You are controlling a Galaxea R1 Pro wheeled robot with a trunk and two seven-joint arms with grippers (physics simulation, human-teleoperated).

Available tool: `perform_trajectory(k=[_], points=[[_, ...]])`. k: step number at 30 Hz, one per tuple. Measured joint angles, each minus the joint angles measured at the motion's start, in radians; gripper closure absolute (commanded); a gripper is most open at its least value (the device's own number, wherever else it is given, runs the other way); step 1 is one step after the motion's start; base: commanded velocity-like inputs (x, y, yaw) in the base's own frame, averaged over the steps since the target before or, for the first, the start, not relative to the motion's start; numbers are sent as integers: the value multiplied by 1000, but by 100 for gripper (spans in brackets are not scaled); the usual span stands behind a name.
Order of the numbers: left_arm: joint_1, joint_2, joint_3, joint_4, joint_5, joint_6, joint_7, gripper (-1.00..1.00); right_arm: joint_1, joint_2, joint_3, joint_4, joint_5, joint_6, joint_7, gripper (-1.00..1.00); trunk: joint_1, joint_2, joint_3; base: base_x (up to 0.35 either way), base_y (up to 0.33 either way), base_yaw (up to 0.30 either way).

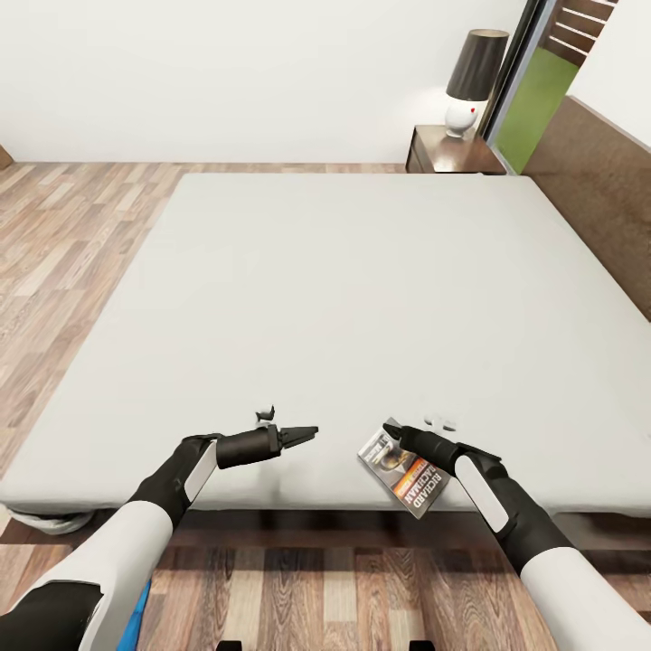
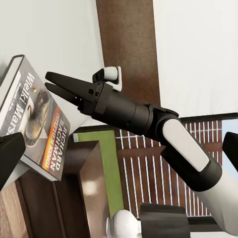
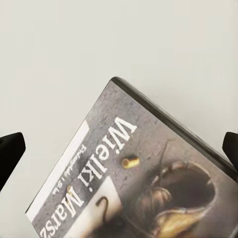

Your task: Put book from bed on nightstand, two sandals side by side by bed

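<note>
The right gripper (image 1: 396, 434) sits over the near edge of the bed (image 1: 362, 298), its dark fingers reaching onto the book (image 1: 403, 470); in the right wrist view the two fingertips (image 3: 11, 153) stand wide apart at either side of the picture with the book's cover (image 3: 148, 183) between them, not yet clamped. The left wrist view shows that same right gripper (image 2: 52, 83) from the side, its two dark prongs close together along their length, so how far the jaws are spread is clearer from the right wrist view. The left gripper (image 1: 307, 435) hovers just above the mattress to the left of the book, apart from it, its fingers wide apart with nothing between them. The book lies tilted at the mattress's front edge, grey cover and orange band up. Light wood-plank floor (image 1: 72, 235) runs around the bed, with white walls behind. At the far right corner a dark nightstand (image 1: 448, 155) carries a lamp (image 1: 470, 81) with a dark shade, beside the headboard (image 1: 597, 181). A strip of blue, possibly a sandal (image 1: 136, 619), shows on the floor under the left arm.
</note>
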Motion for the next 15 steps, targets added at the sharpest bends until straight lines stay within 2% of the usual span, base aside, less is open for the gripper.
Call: perform_trajectory(k=[7, 11, 15], points=[[0, 0, 0, 0, 0, 0, 0, -100, 0, 0, 0, -1, 1, 0, 0, -100, 0, 0, 0, -13, 0, 0], [0, 0, 0, 0, 0, -1, 0, -100, 0, 0, 0, -1, 1, 0, 0, -100, 0, 0, 0, -190, 0, 0], [0, 0, 0, 0, 0, 0, 1, -100, 0, 0, 0, -1, 1, 0, 0, -100, 0, 0, 0, -83, 0, 0]])
